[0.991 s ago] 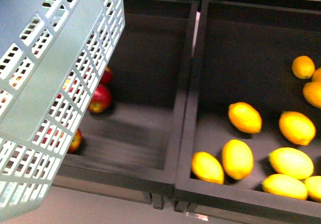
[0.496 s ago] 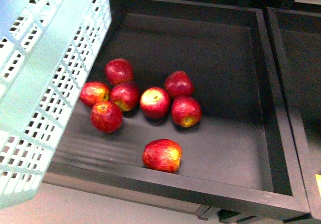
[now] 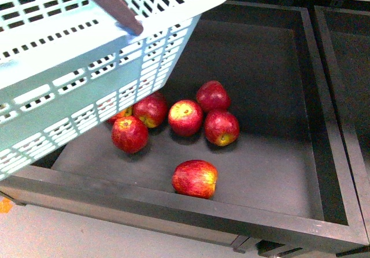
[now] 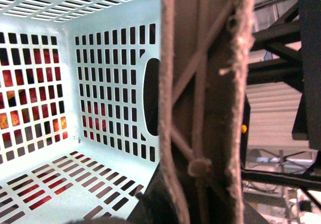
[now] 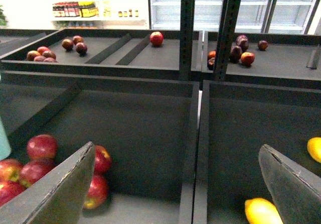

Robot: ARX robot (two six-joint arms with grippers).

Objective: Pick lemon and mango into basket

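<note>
Hanging tilted: basket (image 3: 87,90) | left gripper (image 4: 165,204) clamps its handle (image 4: 200,83) | right gripper (image 5: 176,153) spread, empty

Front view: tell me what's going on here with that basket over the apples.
The pale turquoise slotted plastic basket hangs tilted over a black bin of red apples. Its brown-grey swing handle fills the left wrist view, so the left arm probably carries it, though its claw is not clearly seen. The visible part of the basket's inside holds no fruit. The right claw is open and empty; yellow oval fruits lie in the neighbouring bin.
</note>
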